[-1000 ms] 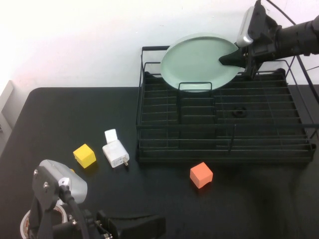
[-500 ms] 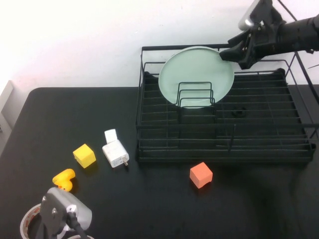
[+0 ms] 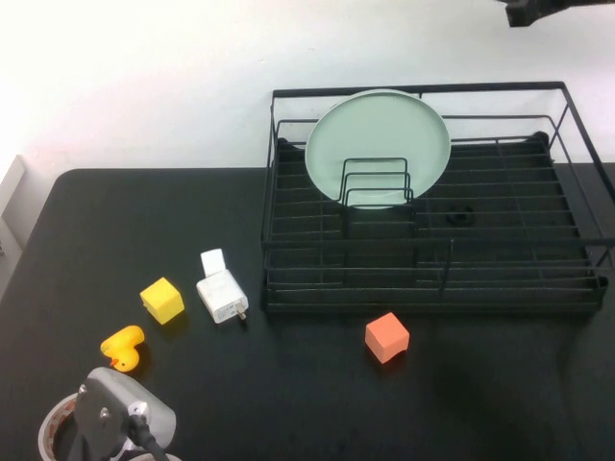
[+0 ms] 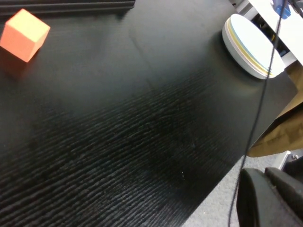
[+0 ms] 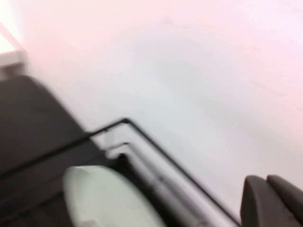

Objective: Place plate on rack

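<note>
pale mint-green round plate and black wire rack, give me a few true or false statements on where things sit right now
1. The pale mint-green round plate stands upright in the black wire rack, behind the wire loop dividers. True.
2. The right gripper grips the plate's rim. False: it is high above the rack's far corner, apart from the plate.
3. The orange cube lies inside the rack. False: it sits on the black table, in front of the rack.
4. The yellow rubber duck sits near the yellow cube. True.
5. The left gripper holds the orange cube. False: it hangs at the table's edge, away from it.
</note>
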{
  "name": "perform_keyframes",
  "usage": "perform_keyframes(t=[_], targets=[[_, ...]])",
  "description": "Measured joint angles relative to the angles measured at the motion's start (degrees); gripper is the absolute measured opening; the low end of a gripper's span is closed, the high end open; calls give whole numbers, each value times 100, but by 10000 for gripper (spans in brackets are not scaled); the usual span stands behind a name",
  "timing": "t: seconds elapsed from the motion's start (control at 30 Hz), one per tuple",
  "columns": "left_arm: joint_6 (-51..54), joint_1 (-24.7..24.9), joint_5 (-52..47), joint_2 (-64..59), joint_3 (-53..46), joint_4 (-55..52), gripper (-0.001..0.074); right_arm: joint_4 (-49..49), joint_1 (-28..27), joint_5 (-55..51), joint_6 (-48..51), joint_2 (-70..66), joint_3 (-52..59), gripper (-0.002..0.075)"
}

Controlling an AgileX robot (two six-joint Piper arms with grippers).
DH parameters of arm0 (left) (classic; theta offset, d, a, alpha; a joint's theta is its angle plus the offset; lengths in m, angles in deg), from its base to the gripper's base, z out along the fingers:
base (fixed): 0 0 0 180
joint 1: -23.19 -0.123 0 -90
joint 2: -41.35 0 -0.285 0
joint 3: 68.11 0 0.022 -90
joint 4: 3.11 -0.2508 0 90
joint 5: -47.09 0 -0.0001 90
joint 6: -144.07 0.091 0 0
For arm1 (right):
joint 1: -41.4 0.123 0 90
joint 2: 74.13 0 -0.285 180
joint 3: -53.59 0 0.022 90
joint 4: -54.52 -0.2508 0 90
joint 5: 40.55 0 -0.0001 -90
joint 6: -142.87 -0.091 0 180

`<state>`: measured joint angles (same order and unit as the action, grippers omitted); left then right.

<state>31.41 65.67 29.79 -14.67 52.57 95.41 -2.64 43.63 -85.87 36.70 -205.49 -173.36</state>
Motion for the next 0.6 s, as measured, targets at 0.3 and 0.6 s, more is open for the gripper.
perform_keyframes(t=[0.3, 0.6], targets=[[1250, 0, 1383, 0, 0, 22, -1, -675, -338, -2361, -849, 818, 0, 1], [1465, 0, 3389, 35, -3, 164, -2, -583, -399, -2515, -680, 2366, 816, 4]])
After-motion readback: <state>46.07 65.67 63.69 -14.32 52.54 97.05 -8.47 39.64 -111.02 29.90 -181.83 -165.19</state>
